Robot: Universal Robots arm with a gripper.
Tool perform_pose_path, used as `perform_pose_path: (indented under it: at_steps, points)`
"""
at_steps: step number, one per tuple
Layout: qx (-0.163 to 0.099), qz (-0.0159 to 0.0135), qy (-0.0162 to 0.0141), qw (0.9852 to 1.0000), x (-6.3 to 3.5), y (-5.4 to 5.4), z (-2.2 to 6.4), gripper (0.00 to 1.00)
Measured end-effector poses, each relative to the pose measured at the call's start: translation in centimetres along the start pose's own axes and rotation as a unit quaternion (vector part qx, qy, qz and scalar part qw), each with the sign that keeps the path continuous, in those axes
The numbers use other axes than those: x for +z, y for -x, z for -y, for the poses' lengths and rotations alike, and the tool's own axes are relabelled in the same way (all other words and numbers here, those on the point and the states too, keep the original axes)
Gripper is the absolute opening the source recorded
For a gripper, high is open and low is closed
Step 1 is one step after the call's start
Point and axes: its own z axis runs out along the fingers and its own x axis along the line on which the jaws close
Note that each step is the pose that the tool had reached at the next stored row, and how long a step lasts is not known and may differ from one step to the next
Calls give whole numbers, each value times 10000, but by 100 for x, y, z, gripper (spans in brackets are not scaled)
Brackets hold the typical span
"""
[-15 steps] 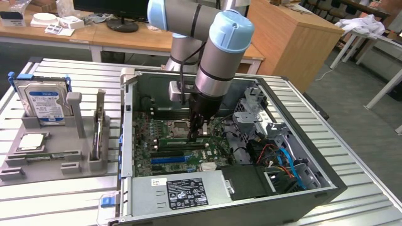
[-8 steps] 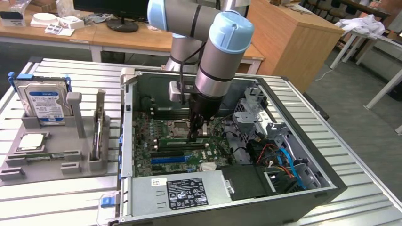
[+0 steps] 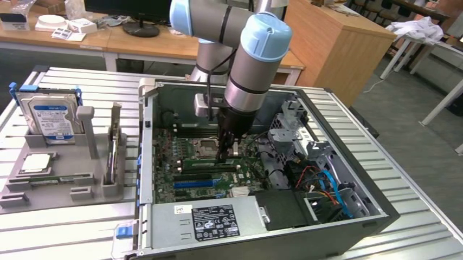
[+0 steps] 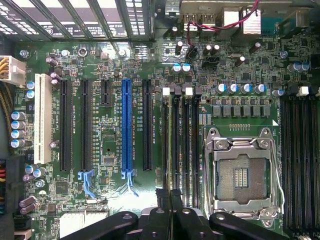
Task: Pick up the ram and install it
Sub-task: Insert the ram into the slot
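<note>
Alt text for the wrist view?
Black gripper, fingers together, hangs over the black memory slots of a green motherboard, between a long blue expansion slot and an empty silver processor socket.

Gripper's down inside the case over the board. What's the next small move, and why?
Probably ease straight down a little, if the stick is in its grip, which I cannot tell: the shut gripper hangs in line with the black memory slots beside the empty processor socket.

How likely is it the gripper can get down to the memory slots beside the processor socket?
Probably yes. The gripper hangs inside the open case just above the memory slots, and nothing tall seems to stand between them.
</note>
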Motion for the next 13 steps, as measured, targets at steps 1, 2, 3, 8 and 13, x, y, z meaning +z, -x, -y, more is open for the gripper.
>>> perform_pose_path:
  at_steps: [1, 2, 3, 8, 13]
  points:
    - [-2, -1, 0, 10000, 0, 0, 0, 12]
    - [-9, -1, 1, 10000, -1, 0, 0, 12]
    - [-18, -2, 1, 10000, -1, 0, 0, 12]
    - [-45, -3, 2, 10000, 0, 0, 0, 12]
    - [-46, -2, 1, 10000, 5, 0, 0, 12]
